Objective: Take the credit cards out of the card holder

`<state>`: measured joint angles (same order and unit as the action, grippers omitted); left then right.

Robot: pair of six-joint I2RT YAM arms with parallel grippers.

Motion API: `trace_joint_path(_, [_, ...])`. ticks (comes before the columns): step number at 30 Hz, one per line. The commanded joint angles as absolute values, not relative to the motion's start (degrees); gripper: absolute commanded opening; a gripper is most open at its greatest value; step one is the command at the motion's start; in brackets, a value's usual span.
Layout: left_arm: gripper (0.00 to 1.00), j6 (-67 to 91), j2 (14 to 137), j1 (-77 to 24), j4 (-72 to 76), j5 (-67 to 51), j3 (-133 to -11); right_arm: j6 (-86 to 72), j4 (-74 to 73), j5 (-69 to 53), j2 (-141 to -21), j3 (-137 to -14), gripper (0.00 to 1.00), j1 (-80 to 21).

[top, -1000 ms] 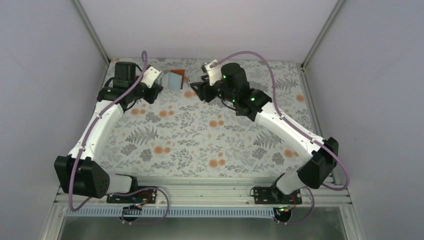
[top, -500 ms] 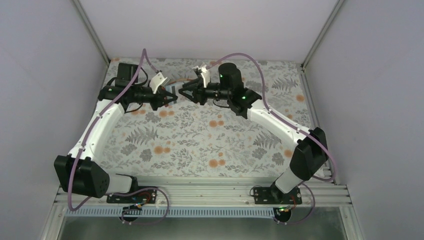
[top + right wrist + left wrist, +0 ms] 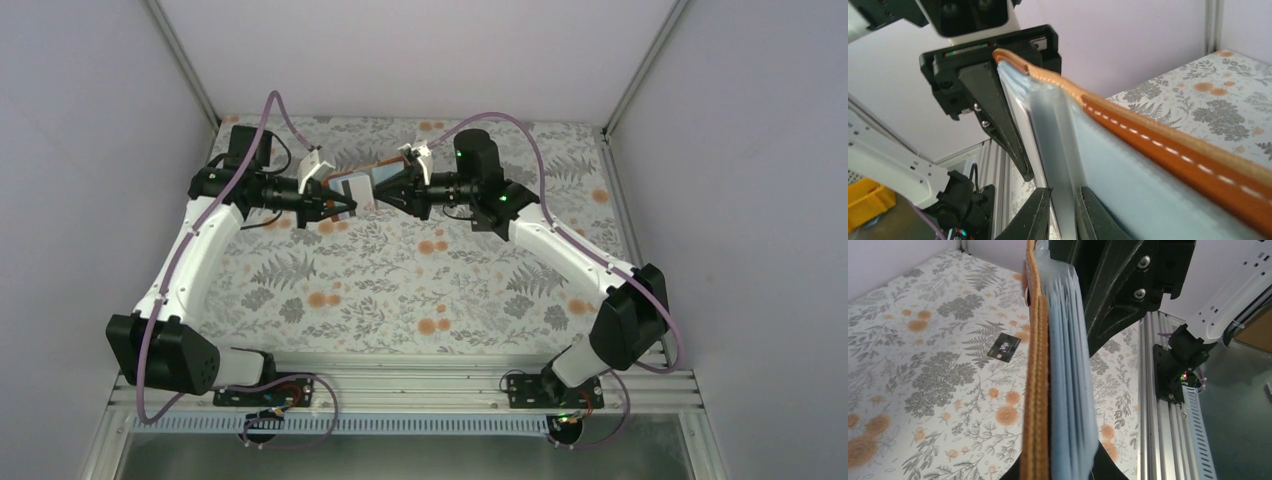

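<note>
The card holder (image 3: 358,189) hangs in the air between my two grippers, rust-brown outside and pale blue-grey inside. My left gripper (image 3: 338,200) is shut on its lower end; in the left wrist view (image 3: 1060,465) the holder (image 3: 1037,390) shows edge-on. My right gripper (image 3: 384,190) meets it from the right. In the right wrist view my right gripper (image 3: 1064,210) is closing on a thin pale card edge (image 3: 1060,170) at the holder's blue inside (image 3: 1128,185). The black card (image 3: 1004,347) lies flat on the table. The teal card is hidden.
The flowered table cloth (image 3: 420,290) covers the table. Purple-grey walls stand left, right and behind. The metal rail (image 3: 400,375) with both arm bases runs along the near edge.
My left gripper has lifted the holder from the back of the table and swung it right. My right gripper has turned to face it and is closing on its inner edge.
</note>
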<state>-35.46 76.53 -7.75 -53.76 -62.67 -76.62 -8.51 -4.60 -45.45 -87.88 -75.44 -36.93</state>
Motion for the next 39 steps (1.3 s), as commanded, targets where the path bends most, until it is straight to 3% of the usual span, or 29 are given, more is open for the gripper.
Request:
trace_joint_path(1, [0.02, -38.5, 75.5, -8.3, -54.5, -69.1, -77.7, -4.2, -6.5, -49.7, -88.2, -76.9, 0.14, -37.5])
trace_joint_path(8, [0.02, -40.0, 75.5, -8.3, -55.5, -70.0, -77.2, -4.5, -5.3, -47.6, -89.0, -77.8, 0.06, -39.1])
trace_joint_path(14, [0.02, -41.5, 75.2, -8.4, -56.5, -71.2, -77.2, -2.4, -7.1, -48.6, -90.2, -79.8, 0.15, -40.8])
trace_joint_path(16, [0.02, -41.4, 75.2, -8.3, -56.4, -71.3, -77.1, -1.8, -7.0, -49.2, -89.9, -80.0, 0.14, -41.4])
trace_joint_path(18, [0.03, -41.1, 75.2, -8.4, -56.1, -71.1, -77.1, -1.5, -5.3, -50.7, -88.8, -79.2, 0.05, -41.5])
trace_joint_path(21, [0.03, -41.9, 75.1, -8.4, -56.9, -71.5, -77.4, -1.1, -3.3, -50.6, -85.5, -76.6, 0.04, -41.4])
trace_joint_path(24, [0.20, -43.1, 75.1, -8.4, -58.0, -72.6, -77.7, -1.0, -2.6, -50.2, -83.1, -74.8, 0.04, -40.7])
trace_joint_path(26, [0.23, -43.9, 75.2, -8.4, -58.7, -73.2, -77.8, -1.0, -2.9, -49.7, -82.4, -74.1, 0.04, -40.1])
trace_joint_path(39, [0.21, -46.8, 74.7, -7.9, -60.9, -74.2, -78.3, 3.4, -11.4, -50.1, -81.2, -75.5, 0.04, -38.0])
